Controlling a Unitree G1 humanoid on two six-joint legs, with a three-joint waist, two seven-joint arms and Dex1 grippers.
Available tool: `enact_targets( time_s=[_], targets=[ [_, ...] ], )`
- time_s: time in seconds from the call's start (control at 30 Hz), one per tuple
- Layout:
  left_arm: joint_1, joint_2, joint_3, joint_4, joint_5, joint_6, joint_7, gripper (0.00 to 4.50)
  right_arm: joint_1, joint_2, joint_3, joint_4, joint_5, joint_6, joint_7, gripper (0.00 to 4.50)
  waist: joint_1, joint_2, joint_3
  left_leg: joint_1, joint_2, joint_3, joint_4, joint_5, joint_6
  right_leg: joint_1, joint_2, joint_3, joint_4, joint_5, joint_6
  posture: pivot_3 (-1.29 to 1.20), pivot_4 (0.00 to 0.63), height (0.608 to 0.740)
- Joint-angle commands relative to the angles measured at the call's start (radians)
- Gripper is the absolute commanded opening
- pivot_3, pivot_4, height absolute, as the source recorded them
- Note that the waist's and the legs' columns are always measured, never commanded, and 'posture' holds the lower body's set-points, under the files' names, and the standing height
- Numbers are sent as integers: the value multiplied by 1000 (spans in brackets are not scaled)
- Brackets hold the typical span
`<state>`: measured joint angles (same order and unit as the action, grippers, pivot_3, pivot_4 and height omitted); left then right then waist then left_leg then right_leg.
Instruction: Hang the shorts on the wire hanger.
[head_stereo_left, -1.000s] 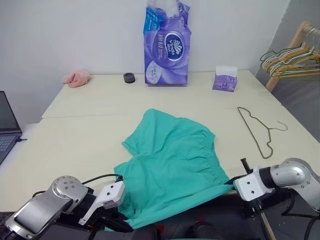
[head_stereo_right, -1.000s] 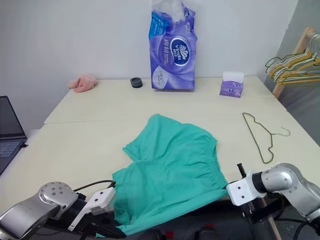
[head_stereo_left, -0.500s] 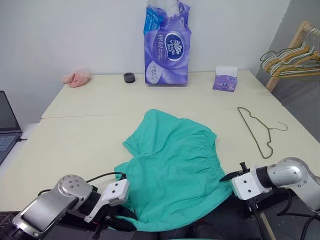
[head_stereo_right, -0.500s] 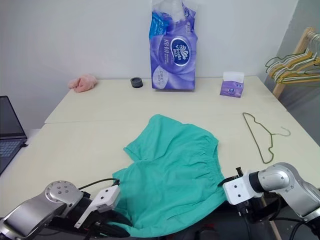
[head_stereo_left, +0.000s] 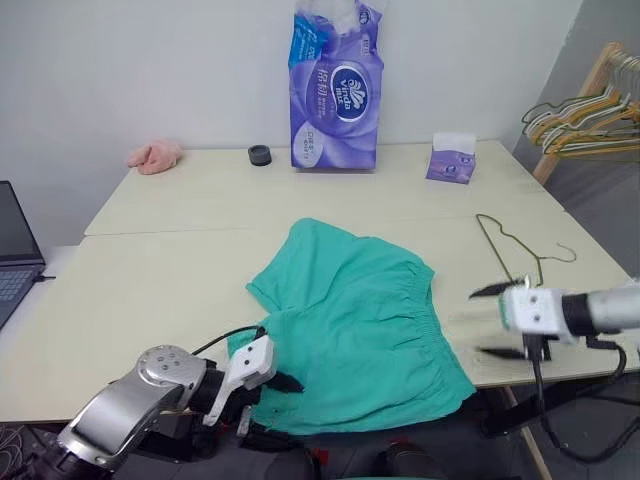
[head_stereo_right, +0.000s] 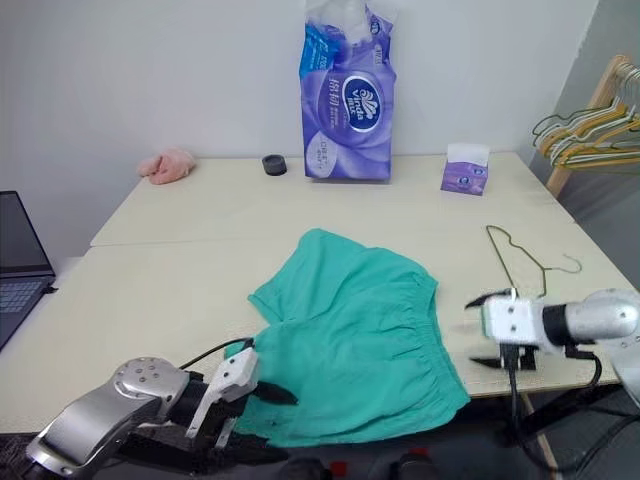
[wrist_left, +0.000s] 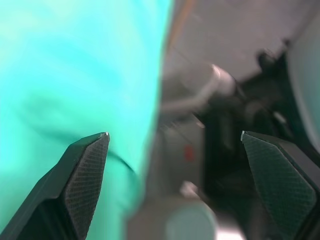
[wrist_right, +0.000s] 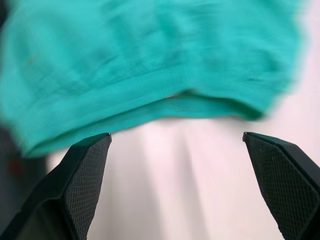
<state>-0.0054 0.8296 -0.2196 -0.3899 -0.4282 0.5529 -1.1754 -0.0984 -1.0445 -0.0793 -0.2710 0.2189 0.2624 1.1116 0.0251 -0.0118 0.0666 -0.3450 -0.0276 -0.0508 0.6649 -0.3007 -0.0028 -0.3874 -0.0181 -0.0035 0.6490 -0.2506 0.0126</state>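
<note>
The teal-green shorts (head_stereo_left: 350, 320) lie spread flat on the cream table (head_stereo_left: 150, 280), their near hem at the front edge. To their right, flat on the table, rests the thin wire hanger (head_stereo_left: 510, 255). My left gripper (head_stereo_left: 272, 405) is open at the shorts' near left corner, where the hem (wrist_left: 60, 75) runs beside one finger. My right gripper (head_stereo_left: 490, 322) hovers open just right of the shorts, between them and the hanger, with nothing in it. In the right wrist view the shorts' edge (wrist_right: 150, 60) lies beyond the open fingertips, over bare table (wrist_right: 175, 175).
A purple tissue pack (head_stereo_left: 335, 90), a small tissue box (head_stereo_left: 450, 158), a black round item (head_stereo_left: 259, 155) and a pink cloth (head_stereo_left: 155, 155) line the far edge. A laptop (head_stereo_left: 15, 250) sits at the left. A wooden rack of hangers (head_stereo_left: 585, 110) stands at the far right.
Both grippers have opened and let go of the shorts, which now lie flatter on the table. The right gripper has risen and moved away to the right. The left has edged forward.
</note>
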Motion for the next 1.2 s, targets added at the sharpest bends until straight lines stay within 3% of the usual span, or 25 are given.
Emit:
enact_targets(
  time_s=[0.03,0.17,0.3,0.43,0.63,0.9,1.0,1.2],
  targets=[
    [-97,-84,43,5,10,-16,109,4486,-34,79,-119,-18,105,229,-146,4500,2,0,0,0,0,0,0,0,0,0,0,0,0,0,0,5,29,740],
    [-222,-229,25,75,88,-110,240,4486,-66,214,-181,47,52,471,-429,4500,1,-1,-2,-1,-1,0,0,0,0,0,0,1,0,3,-4,-7,27,740],
    [-299,-268,-11,135,147,-185,231,4486,-92,311,-230,122,21,486,-578,4500,-3,1,-3,-1,-2,2,0,0,0,-1,0,3,0,4,-4,-25,27,740],
    [-374,-283,-35,178,160,-225,185,4486,-148,345,-263,242,59,585,-623,4500,-16,3,-3,0,-2,5,-1,0,0,-2,0,7,0,4,-4,-38,29,740],
    [-474,-307,-59,238,167,-271,128,4486,-272,334,-201,536,-7,522,-653,4500,-31,3,-3,0,-2,12,-1,0,1,-1,2,13,0,5,-1,-40,31,740],
    [-482,-320,-67,259,188,-301,109,4486,-365,322,-125,785,-40,481,-598,4500,-54,3,-3,0,-1,16,-1,-2,4,-2,4,18,-1,6,0,-32,32,740],
    [-480,-324,-67,256,190,-301,111,4500,-374,320,-99,826,-46,494,-568,3895,-55,2,-3,1,-1,16,-1,-2,4,-1,4,18,-1,6,0,-29,31,740],
    [-475,-332,-72,251,194,-300,112,4500,-375,332,-62,893,-73,486,-566,1884,-55,-4,-7,1,0,17,-1,-2,4,-1,4,19,-1,6,1,-30,30,740]
  ],
)
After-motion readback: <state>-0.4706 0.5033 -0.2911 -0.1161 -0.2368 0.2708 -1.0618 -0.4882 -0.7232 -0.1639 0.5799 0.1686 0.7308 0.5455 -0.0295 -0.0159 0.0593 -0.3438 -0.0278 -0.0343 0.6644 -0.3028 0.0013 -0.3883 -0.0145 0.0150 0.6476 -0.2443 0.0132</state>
